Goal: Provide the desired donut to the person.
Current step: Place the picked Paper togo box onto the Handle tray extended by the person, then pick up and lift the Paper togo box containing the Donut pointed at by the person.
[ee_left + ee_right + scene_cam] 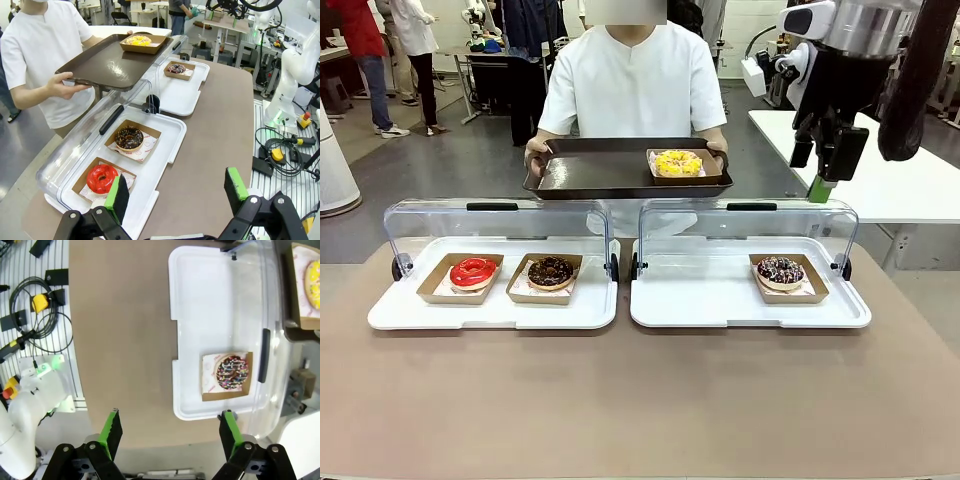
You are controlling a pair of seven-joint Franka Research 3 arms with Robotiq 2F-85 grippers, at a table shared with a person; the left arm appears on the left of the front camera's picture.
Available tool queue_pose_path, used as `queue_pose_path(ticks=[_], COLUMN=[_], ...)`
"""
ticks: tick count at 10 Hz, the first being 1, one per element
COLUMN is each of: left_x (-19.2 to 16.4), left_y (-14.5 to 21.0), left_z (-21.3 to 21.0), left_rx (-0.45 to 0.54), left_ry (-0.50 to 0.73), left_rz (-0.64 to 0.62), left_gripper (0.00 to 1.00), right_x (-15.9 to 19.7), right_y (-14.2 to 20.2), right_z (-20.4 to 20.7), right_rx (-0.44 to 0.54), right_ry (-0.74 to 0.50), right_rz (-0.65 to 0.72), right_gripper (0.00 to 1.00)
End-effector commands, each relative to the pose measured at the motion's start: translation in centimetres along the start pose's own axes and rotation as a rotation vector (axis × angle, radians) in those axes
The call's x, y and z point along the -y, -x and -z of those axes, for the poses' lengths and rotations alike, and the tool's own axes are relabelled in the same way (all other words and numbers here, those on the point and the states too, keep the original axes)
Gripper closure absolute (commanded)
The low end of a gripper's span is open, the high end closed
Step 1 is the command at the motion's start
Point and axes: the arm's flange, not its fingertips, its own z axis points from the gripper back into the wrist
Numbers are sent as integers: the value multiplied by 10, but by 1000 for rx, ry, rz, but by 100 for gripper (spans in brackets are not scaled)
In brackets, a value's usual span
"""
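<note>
The person (632,85) stands at the far side and holds a dark brown tray (595,170) in both hands. On that tray lies a yellow donut (677,162) in a cardboard box, also seen from the left wrist (138,40) and at the right wrist view's edge (314,277). My right gripper (817,178) hangs open high above the right white tray, nothing between its fingers (170,429). Over the table's near left edge my left gripper (176,189) is open and holds nothing.
The left white tray (490,310) holds a red donut (473,272) and a chocolate donut (551,271). A sprinkled chocolate donut (780,271) sits on the right white tray (710,300). Both clear lids (500,220) stand open at the back. The brown tabletop (640,400) is bare in front.
</note>
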Motion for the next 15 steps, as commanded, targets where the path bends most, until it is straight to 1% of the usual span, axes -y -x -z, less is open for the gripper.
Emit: queue_pose_path(ticks=[1,15], left_x=[-1,-1], left_y=[0,0], left_z=[-2,-2], left_rx=[22,22], left_ry=[2,2], left_rz=[19,19], left_gripper=[0,0], right_x=[4,4], right_y=[-3,-3], right_z=[-6,-6], right_rx=[-8,-8], right_ry=[0,0], right_rz=[2,2], right_gripper=[0,0])
